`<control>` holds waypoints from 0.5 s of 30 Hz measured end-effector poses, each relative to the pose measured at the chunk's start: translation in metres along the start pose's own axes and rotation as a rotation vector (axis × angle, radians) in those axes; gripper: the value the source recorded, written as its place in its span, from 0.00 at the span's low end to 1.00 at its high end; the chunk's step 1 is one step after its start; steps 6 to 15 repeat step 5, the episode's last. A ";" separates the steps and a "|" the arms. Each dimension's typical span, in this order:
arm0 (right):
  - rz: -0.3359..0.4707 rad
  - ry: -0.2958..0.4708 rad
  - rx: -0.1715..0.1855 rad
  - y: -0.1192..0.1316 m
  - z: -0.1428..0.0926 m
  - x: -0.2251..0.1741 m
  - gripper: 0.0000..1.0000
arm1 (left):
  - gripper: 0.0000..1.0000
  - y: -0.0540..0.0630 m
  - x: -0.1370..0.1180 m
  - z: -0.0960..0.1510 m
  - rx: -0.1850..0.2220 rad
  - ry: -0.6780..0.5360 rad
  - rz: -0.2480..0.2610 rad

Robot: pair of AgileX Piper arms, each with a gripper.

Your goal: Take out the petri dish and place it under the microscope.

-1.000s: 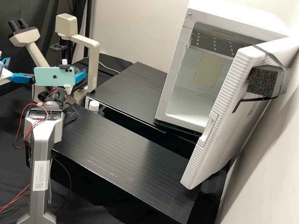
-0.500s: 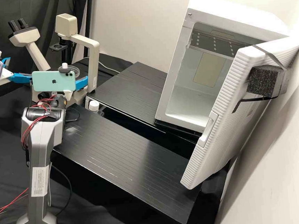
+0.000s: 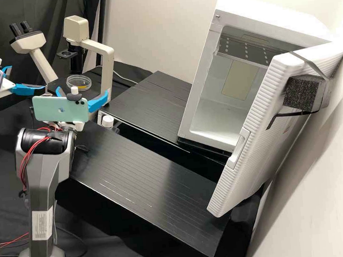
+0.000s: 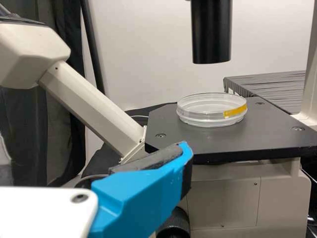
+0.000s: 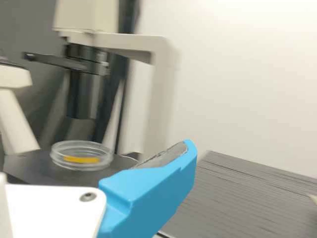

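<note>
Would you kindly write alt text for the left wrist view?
A clear petri dish with a yellow strip rests on the black stage of a pale microscope, below a black tube. A blue finger stands in the foreground, apart from the dish.

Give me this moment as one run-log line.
petri dish: on microscope stage, beneath black tube | left gripper: open | right gripper: open | white cabinet door: open

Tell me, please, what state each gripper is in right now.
Left gripper: open, holding nothing.
Right gripper: open, holding nothing; the petri dish sits on the microscope stage.
</note>
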 end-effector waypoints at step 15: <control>-0.023 -0.023 0.004 0.009 0.006 -0.028 1.00 | 1.00 0.000 0.000 0.000 0.000 0.000 0.000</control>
